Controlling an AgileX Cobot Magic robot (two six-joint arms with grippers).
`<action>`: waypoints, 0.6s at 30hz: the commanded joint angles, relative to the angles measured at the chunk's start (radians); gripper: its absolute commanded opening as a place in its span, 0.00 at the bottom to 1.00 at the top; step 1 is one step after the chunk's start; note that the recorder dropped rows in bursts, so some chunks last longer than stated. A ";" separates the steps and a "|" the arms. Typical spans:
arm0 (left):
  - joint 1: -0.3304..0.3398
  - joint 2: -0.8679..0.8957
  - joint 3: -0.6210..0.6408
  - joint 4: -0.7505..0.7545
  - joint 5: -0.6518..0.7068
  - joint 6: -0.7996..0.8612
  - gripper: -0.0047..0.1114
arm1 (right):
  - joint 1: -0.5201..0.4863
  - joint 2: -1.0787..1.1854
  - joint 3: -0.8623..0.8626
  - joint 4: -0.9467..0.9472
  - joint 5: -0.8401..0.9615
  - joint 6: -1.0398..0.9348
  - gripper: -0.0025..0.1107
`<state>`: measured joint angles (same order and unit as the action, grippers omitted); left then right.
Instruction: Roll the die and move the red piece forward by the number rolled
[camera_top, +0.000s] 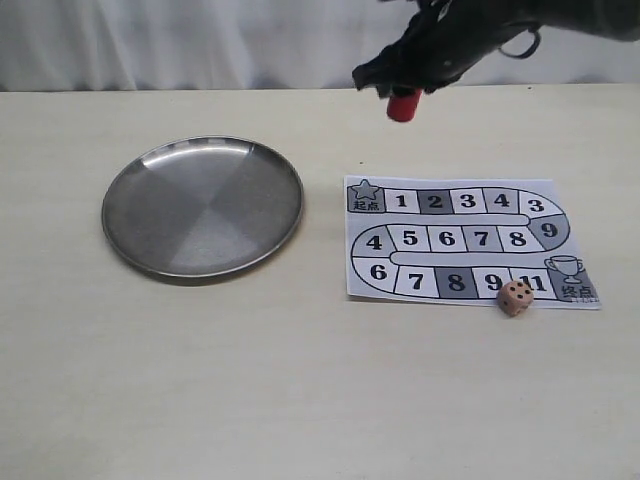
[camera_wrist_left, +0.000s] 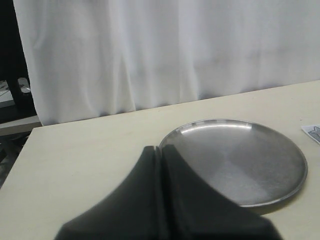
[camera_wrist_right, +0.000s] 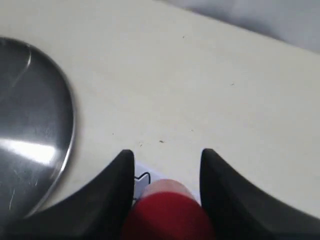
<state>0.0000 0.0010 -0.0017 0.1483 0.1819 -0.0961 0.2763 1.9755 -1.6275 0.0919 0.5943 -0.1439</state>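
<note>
The red piece (camera_top: 403, 104) hangs in the air beyond the far edge of the paper game board (camera_top: 460, 240), with my right gripper (camera_top: 398, 82) shut on it. In the right wrist view the red piece (camera_wrist_right: 167, 215) fills the space between the two black fingers (camera_wrist_right: 122, 172), and the board's star corner (camera_wrist_right: 142, 178) shows just above it. The die (camera_top: 516, 297) rests on the board's near right part, beside square 11. My left gripper (camera_wrist_left: 161, 148) is shut on nothing, well above the table next to the steel plate (camera_wrist_left: 240, 160); the exterior view does not show it.
A round steel plate (camera_top: 202, 205), with nothing on it, sits left of the board; its rim (camera_wrist_right: 70, 125) also shows in the right wrist view. A white curtain (camera_wrist_left: 160, 50) backs the table's far edge.
</note>
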 joint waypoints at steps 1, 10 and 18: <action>-0.001 -0.001 0.002 -0.004 -0.009 -0.002 0.04 | -0.022 -0.028 -0.001 -0.014 0.019 0.018 0.06; -0.001 -0.001 0.002 -0.004 -0.009 -0.002 0.04 | -0.022 0.176 0.003 -0.029 0.021 0.018 0.06; -0.001 -0.001 0.002 -0.004 -0.009 -0.002 0.04 | -0.022 0.301 0.003 -0.029 0.031 0.018 0.06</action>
<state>0.0000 0.0010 -0.0017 0.1483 0.1819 -0.0961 0.2573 2.2627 -1.6272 0.0743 0.6187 -0.1283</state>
